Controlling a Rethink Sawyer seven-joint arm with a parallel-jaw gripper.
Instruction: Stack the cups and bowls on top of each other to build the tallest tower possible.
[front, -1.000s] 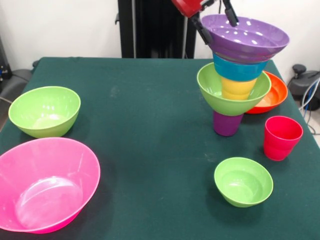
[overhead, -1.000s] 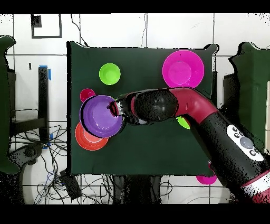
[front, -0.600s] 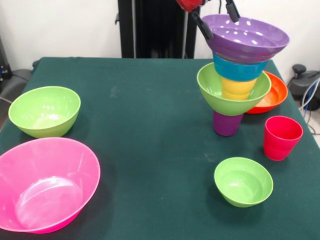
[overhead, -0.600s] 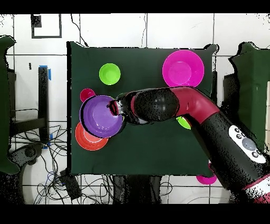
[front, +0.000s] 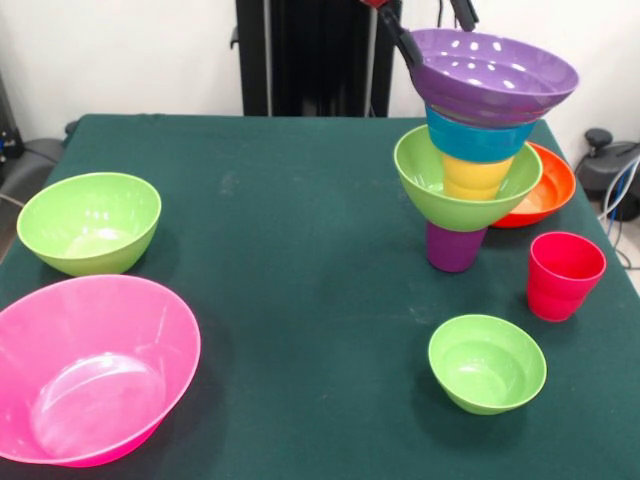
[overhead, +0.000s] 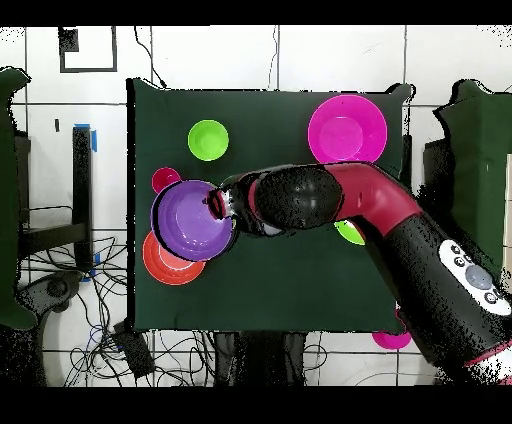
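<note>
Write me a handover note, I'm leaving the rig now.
Gripper: open, fingers apart at the wide purple plastic bowl's rim.
Done: tower of purple plastic cup, lime green bowl, yellow-orange cup, blue bowl, wide purple bowl on top.
Left on the table: red plastic cup, small lime green bowl, bigger lime green bowl, large hot pink bowl, wide orange-red bowl behind the tower.

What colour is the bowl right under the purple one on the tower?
Blue, a teal-leaning shade; the front view shows it best.
</note>
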